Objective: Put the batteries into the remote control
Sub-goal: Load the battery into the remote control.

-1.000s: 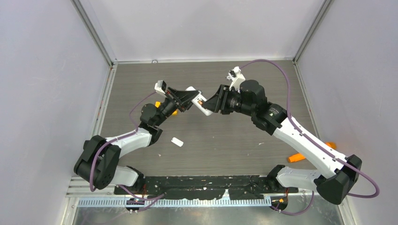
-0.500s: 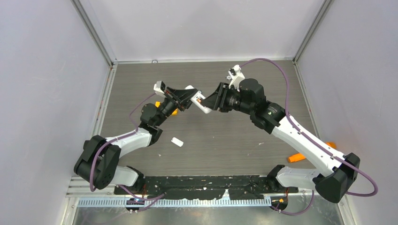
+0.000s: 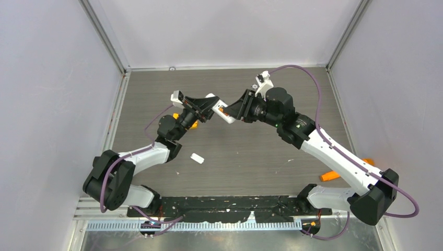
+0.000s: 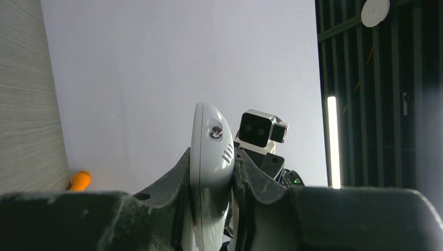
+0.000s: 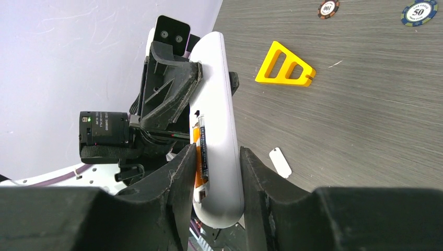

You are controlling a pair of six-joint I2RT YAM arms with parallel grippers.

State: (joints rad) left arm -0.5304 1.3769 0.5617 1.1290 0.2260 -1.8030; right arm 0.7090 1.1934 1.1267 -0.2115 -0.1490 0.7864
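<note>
White plastic fills the right gripper (image 5: 217, 157), pinched across the near end of the remote control (image 5: 215, 94), whose long axis runs aslant, from far left to near right. The batteries (image 5: 201, 149) lie in the remote's side bay; the left gripper (image 4: 211, 170) clamps its far end, aloft.

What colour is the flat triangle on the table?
The triangle is yellow-orange, best seen from the right wrist.
</note>
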